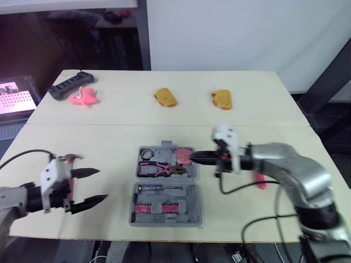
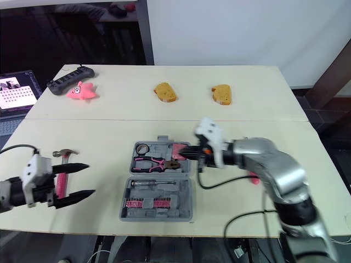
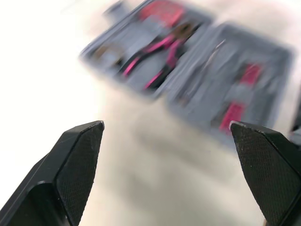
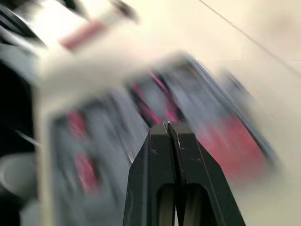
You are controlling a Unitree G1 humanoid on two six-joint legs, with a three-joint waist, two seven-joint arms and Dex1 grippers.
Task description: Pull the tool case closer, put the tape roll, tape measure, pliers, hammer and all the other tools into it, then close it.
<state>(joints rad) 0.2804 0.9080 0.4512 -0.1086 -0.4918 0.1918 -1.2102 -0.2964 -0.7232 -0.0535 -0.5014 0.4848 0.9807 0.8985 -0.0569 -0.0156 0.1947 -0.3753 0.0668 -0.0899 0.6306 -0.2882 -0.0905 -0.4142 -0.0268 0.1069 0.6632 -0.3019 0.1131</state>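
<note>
— Status, L side first?
— My left claw [image 1: 102,184] hangs wide open just beside the 1 hammer [image 1: 69,158] on the worktop [image 1: 109,112], prob. ready to take it.
— And centre?
— 1 tool case [image 1: 189,207] lies open, 1 pliers [image 1: 156,169] inside. My right claw [image 1: 194,158] is closed and empty, tip at the pink tape measure [image 1: 182,154]; I think to press it in.

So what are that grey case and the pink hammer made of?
The tool case looks like moulded grey plastic with a matte finish, judging by its shaped recesses. The hammer has a head with a metallic glint, probably steel. Its pink handle could be plastic or rubber; I can't tell which.
</note>
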